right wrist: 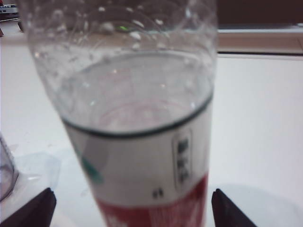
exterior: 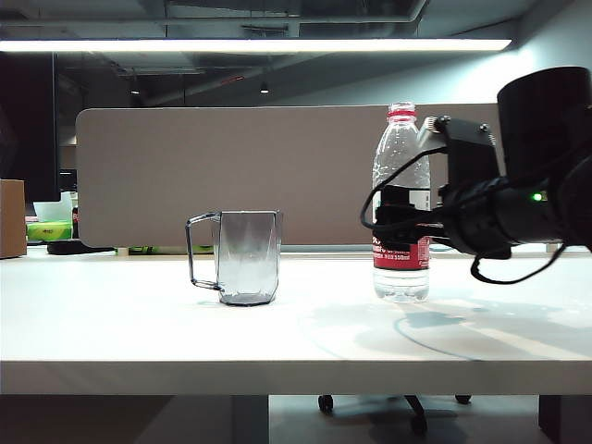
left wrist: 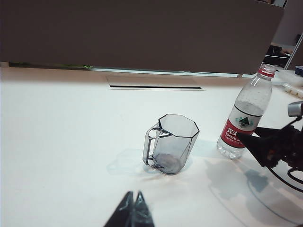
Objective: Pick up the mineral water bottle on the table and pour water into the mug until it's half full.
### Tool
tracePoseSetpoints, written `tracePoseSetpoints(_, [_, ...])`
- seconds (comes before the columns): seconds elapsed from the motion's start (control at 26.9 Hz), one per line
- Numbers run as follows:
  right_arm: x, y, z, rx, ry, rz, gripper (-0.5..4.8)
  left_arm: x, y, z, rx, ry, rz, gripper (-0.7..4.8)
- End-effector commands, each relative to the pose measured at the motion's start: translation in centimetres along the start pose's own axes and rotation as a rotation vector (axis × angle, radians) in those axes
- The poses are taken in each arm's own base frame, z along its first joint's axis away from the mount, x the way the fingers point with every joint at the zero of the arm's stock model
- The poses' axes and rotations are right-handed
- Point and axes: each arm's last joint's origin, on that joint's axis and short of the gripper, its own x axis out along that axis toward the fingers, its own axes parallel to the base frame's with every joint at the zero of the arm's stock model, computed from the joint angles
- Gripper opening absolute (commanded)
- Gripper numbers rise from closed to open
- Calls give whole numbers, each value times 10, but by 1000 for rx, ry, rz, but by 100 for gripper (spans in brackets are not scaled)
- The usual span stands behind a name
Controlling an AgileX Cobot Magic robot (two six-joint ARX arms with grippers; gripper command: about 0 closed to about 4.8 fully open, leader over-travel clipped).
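None of the pouring has begun, as far as I can judge: the mineral water bottle (exterior: 400, 203) stands upright on the white table (exterior: 139, 324), right of the mug (exterior: 247, 257) and apart from it, and the mug looks empty. Over on the right, the right gripper (right wrist: 131, 208) is level with the bottle's label, its jaws spread wide with a finger on either side, not clamped. Low at the near edge, the left gripper (left wrist: 131, 210) shows only pinched-together fingertips, so gripping, lifting and tipping all remain.

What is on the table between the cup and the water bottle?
Nothing: the exterior view shows only bare table between the mug and mineral water bottle.
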Motion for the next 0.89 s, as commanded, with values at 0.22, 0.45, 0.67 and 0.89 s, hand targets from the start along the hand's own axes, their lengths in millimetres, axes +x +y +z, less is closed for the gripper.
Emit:
tracePoseSetpoints(0.22, [34,1,5,-31,-42,-22,479,0,0,-2,-11,24,1,-5])
tracePoseSetpoints(0.45, [47,2,9,-32,-16,-23,386,0,0,-2,-11,24,1,-5])
tracePoseSetpoints(0.67, [46,2,8,-33,-5,-19,247,0,0,-2,-10,24,1,-5])
tracePoseSetpoints(0.89, [42,11,20,-205,27,1,190,0,0,-2,-10,24,1,-5])
